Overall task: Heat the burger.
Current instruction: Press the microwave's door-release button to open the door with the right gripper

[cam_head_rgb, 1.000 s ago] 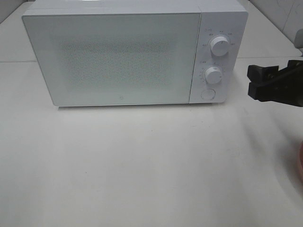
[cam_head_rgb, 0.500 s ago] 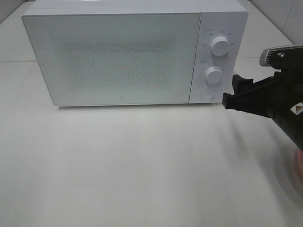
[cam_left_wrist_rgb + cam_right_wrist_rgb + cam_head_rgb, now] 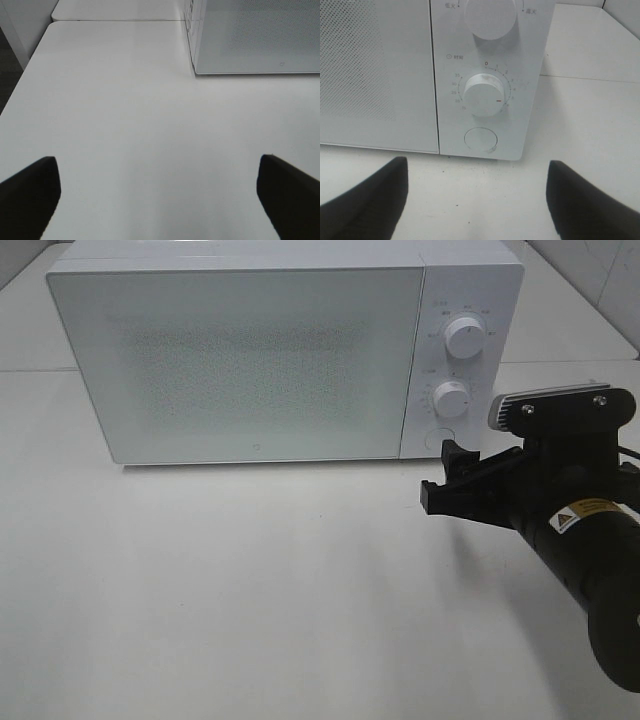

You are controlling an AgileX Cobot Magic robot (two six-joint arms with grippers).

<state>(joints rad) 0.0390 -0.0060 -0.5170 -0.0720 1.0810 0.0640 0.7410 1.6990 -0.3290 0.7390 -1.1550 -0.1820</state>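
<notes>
Right end effector: jaws wide, empty, centre-right of the high view, aimed at the round button just ahead, not touching; probably the door release. Left end effector: wide, empty, over bare bench. Microwave fills upper frame, door shut. No burger in view: bearing, axis, looks untellable

0 and 35 by timer knob, warning triangle on arm

right arm: black, rounded | claw: black, blocky | wrist plate: grey, two screws | label: yellow warning triangle
</notes>
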